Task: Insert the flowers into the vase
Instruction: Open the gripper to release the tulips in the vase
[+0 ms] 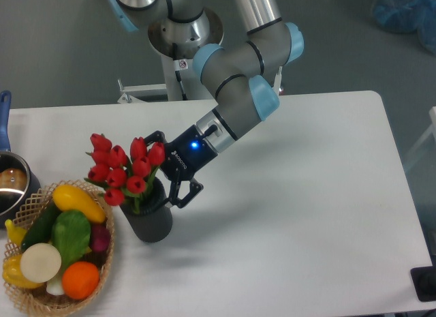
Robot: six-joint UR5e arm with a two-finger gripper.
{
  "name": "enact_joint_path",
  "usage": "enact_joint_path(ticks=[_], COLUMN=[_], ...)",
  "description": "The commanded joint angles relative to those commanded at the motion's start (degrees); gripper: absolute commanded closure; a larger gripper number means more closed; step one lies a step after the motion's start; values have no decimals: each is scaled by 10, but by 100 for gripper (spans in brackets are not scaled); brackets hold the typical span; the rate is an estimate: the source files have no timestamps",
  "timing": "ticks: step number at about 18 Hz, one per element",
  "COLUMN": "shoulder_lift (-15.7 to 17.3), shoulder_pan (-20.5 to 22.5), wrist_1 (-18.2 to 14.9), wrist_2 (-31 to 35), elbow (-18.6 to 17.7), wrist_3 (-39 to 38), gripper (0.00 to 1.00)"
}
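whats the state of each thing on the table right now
flowers: upright, stems down in the vase
vase: standing upright, holding the flowers
gripper: beside the bunch at the vase mouth, fingers spread, open
wicker basket: upright, full of produce
steel pot: upright at the left edge, cut off by the frame

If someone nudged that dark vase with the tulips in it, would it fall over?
Probably it tips fairly easily: the vase is a narrow upright cylinder. The flowers spread wider than its mouth and lean left, likely making it top-heavy. Its flat base should resist rolling.
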Motion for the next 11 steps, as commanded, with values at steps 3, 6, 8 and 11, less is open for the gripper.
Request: enact_joint_path(ticks=[3, 6, 8, 11], shoulder_lift=[6, 7, 11, 25], shoulder_pan=[4, 4, 5, 11], wrist_1=[-1, 0, -1, -1], wrist_2=[-2, -2, -2, -1], elbow=[-1, -2, -4, -14], wrist_3=[-2, -3, -2, 0], gripper=[0, 0, 0, 0])
